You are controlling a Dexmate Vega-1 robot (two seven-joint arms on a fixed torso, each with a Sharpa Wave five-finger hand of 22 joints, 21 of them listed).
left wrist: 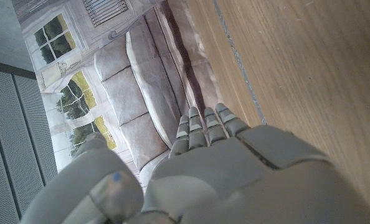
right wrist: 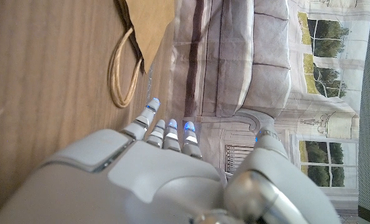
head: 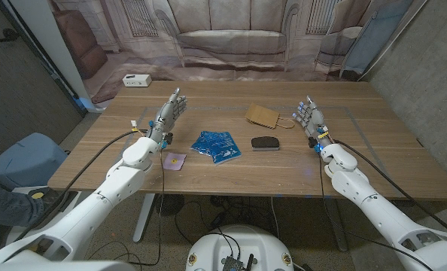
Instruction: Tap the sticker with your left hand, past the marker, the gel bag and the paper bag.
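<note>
I saw the sticker (head: 176, 160), a pale square, lying lower left of centre on the wooden table (head: 374, 169), just beside my left forearm. The blue gel bag (head: 217, 144) sat mid-frame, a dark oblong object (head: 266, 143) right of it. Both my left hand (head: 168, 113) and right hand (head: 308, 117) stood raised, fingers straight, holding nothing. Farthest was the paper bag (head: 264, 116).

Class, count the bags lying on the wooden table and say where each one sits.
2. The blue gel bag lies at the table's middle. The brown paper bag lies farther back, right of the gel bag, its handles toward the right hand. None looks hidden.
</note>
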